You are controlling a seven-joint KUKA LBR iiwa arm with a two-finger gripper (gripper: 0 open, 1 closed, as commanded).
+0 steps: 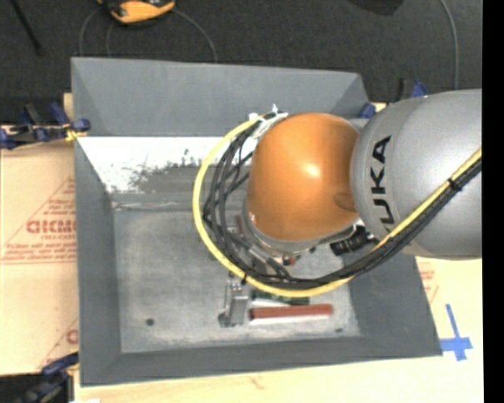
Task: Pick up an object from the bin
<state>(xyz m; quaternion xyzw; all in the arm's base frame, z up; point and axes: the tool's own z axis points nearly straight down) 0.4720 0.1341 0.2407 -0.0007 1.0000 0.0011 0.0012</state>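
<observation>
Arm reaches in from 3 o'clock, its orange cover above the middle of the bin and the gripper low at 6 o'clock, open or closed I cannot tell, just beside the 9 o'clock end of a thin reddish-brown stick lying flat on the floor.

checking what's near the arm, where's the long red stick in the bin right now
In the camera view the long red stick lies flat on the bin floor near the lower wall, right of centre, its left end beside the end effector.
</observation>
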